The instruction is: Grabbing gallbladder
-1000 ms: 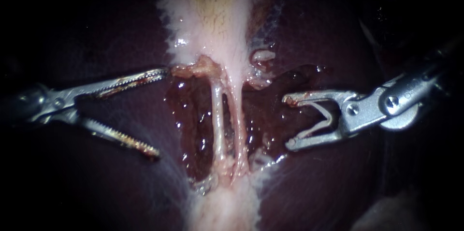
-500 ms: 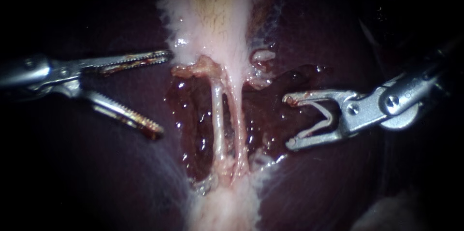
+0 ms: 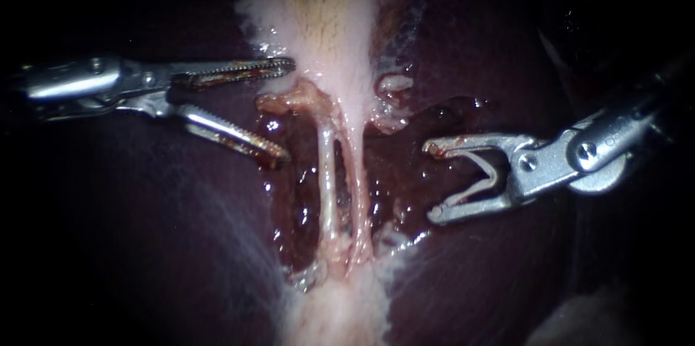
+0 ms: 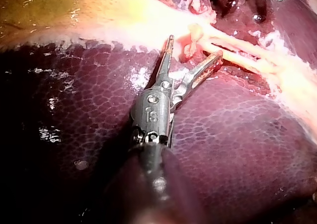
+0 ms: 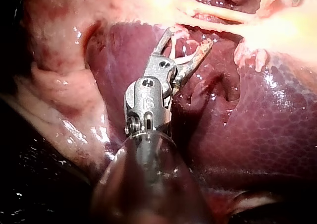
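Liver (image 3: pixel 181 245) backs left instrument (image 3: pixel 289 111), agape at gallbladder (image 3: pixel 326 20), right instrument (image 3: pixel 431 181) agape too (mottling shows only from wrists).

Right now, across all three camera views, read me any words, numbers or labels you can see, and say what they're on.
On the left instrument: a small stamped mark on the metal housing, too unclear to read.
On the right instrument: the same kind of mark, too unclear to read.
On the liver and the gallbladder: no writing.
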Tool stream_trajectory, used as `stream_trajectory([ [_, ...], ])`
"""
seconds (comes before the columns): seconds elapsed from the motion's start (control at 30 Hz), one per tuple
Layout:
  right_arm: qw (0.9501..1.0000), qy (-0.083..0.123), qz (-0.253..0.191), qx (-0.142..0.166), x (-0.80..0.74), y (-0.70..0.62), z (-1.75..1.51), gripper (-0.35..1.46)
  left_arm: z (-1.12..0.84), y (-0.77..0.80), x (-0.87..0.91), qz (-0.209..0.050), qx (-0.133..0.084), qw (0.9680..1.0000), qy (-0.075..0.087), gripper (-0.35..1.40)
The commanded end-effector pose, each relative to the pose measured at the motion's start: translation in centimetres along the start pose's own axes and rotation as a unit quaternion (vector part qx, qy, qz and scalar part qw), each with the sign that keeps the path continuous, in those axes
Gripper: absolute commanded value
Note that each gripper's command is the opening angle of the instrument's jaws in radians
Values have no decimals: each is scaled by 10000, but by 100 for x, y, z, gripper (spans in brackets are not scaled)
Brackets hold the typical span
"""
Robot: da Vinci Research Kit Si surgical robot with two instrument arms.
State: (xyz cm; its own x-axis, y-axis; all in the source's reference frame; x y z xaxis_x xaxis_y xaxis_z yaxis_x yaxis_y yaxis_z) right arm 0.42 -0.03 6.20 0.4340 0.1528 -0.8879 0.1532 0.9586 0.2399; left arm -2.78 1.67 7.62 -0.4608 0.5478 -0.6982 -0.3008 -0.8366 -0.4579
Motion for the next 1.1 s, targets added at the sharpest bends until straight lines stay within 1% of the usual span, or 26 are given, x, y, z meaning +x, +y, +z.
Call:
stream_trajectory([
  [0.03, 10000, -1, 1, -1, 0, 0, 0, 50, 2, 0, 0, 6, 1, 10000, -22, 56],
  [0.23, 10000, -1, 1, -1, 0, 1, 1, 50, 5, 2, -1, -21, 17, 10000, -21, 34],
  [0.3, 10000, -1, 1, -1, 0, 0, 1, 50, 5, 2, -1, -51, 47, 10000, -21, 24],
  [0.53, 10000, -1, 1, -1, 0, 0, 1, 50, 1, 2, 1, -148, 72, 9999, -18, 5],
  [0.6, 10000, -1, 1, -1, 0, 0, 1, 50, 0, 4, 4, -215, 90, 9997, -16, -1],
  [0.67, 10000, -1, 1, -1, 0, 0, 1, 50, -2, 6, 7, -282, 94, 9996, -13, -10],
  [0.73, 10000, -1, 1, -1, 0, 0, 1, 50, -5, 9, 9, -348, 112, 9993, -11, -31],
  [0.77, 10000, -1, 1, -1, 0, 0, 1, 50, -6, 11, 10, -409, 128, 9991, -23, -35],
  [0.83, 10000, -1, 1, -1, 0, 0, 1, 50, -9, 13, 11, -532, 217, 9983, -106, -35],
  [0.93, 10000, -1, 1, -1, 0, 0, 1, 50, -13, 16, 12, -784, 271, 9963, -224, -35],
  [1.03, 10000, -1, 1, -1, 0, 0, 1, 50, -18, 18, 17, -924, 295, 9949, -291, -35],
  [1.1, 10000, -1, 1, -1, 0, 0, 1, 50, -24, 20, 22, -966, 304, 9944, -304, -35],
])
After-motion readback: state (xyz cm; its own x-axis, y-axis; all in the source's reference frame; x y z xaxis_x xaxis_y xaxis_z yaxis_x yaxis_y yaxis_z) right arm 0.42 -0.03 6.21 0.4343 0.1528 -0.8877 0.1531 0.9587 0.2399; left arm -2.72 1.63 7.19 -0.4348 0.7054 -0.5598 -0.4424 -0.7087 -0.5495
